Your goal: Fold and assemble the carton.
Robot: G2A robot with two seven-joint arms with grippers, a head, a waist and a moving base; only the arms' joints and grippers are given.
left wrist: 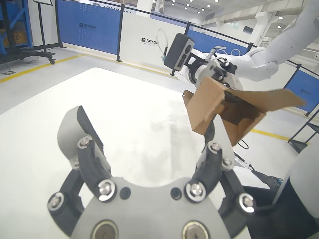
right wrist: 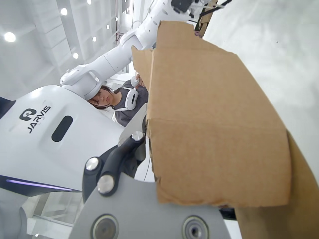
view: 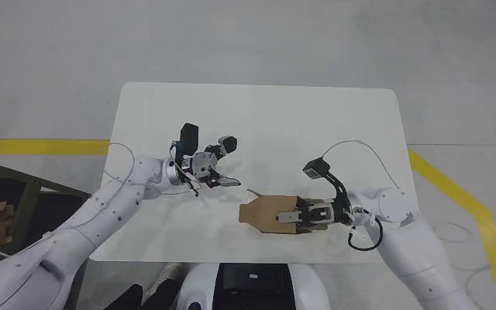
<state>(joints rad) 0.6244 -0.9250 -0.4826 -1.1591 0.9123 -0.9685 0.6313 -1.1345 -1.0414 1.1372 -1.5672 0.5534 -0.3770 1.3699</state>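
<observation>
A brown cardboard carton (view: pixel 267 212) is held well above the white table (view: pixel 310 116) near its front edge, partly folded, with flaps sticking out toward the left arm. My right gripper (view: pixel 299 215) is shut on one of its walls. In the right wrist view the carton (right wrist: pixel 211 125) hides most of the gripper, and one finger (right wrist: pixel 130 131) shows beside it. My left gripper (view: pixel 232 163) stands open to the left of the carton, a short gap away, with nothing between its fingers. The left wrist view shows that open gripper (left wrist: pixel 149 128) facing the carton (left wrist: pixel 209 105).
The table's back half and right side are bare white surface. A thin white cable (view: pixel 364 146) loops above the right wrist. Yellow floor tape (view: pixel 46 146) runs past both sides of the table. The carton is held close to the front edge (view: pixel 256 261).
</observation>
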